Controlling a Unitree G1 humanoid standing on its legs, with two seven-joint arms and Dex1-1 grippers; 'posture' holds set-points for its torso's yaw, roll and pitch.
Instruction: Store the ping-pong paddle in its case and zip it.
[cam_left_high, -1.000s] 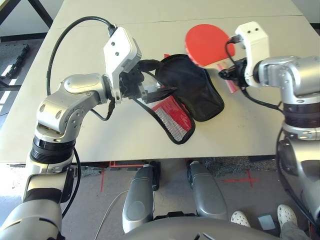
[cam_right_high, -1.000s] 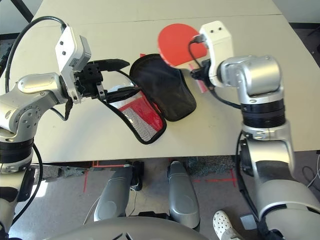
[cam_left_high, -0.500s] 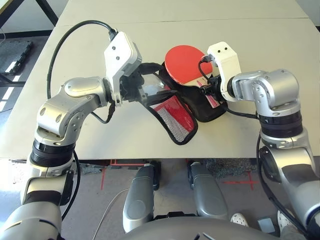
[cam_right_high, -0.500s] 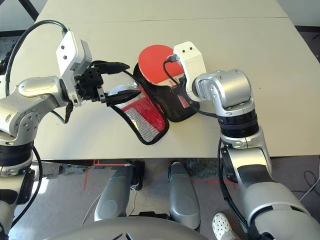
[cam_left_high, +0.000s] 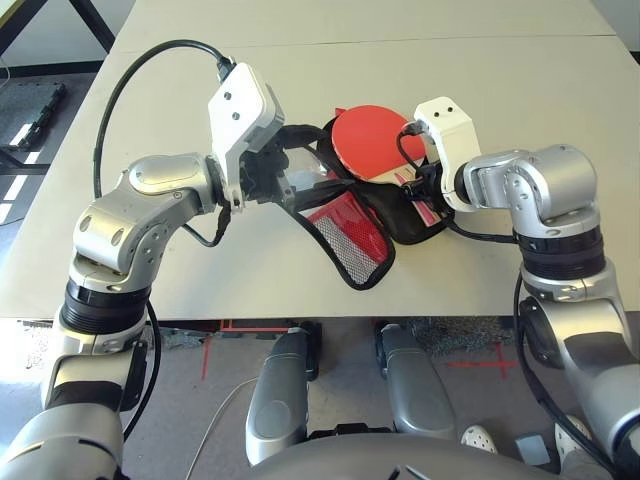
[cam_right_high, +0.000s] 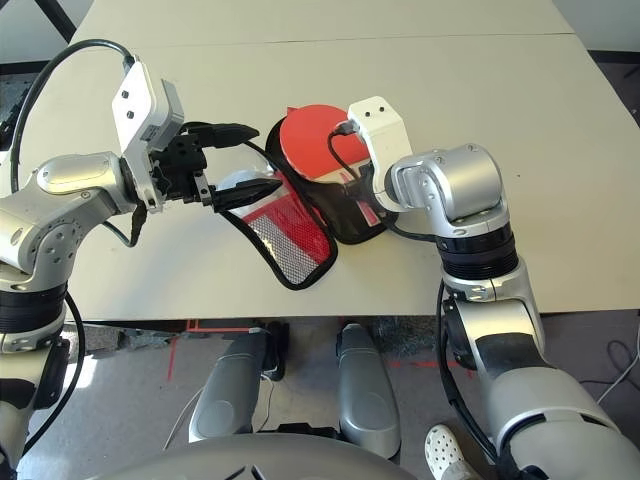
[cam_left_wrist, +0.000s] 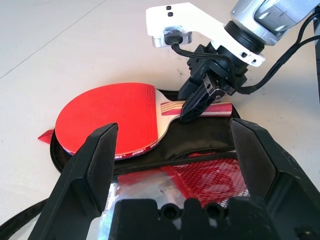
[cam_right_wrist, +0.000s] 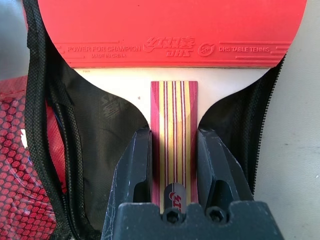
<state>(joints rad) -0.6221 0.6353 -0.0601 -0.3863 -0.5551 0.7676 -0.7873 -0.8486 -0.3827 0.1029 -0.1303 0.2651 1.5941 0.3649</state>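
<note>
Pale tabletop (cam_left_high: 520, 90) is lying bare on every side of the case (cam_left_high: 395, 195), which is sitting near the table's front edge with its black-lined half spread flat and its red mesh-pocket flap folded out toward the robot. The right gripper (cam_left_wrist: 200, 102) is clamping the wooden handle of the ping-pong paddle (cam_left_high: 365, 143) between its fingers (cam_right_wrist: 135, 170), and the paddle's red face is hanging over the black lining, at the case's round far end. The left gripper (cam_right_high: 235, 158) is standing spread wide; whether a finger is pinning the flap's zipper edge I cannot tell. To seat the paddle well, I judge it should be lowered flat, its face matched to the round end and its handle to the narrow end, before letting go. Beyond the case the table is offering ample room for withdrawing; the front edge is the side to be minding.
</note>
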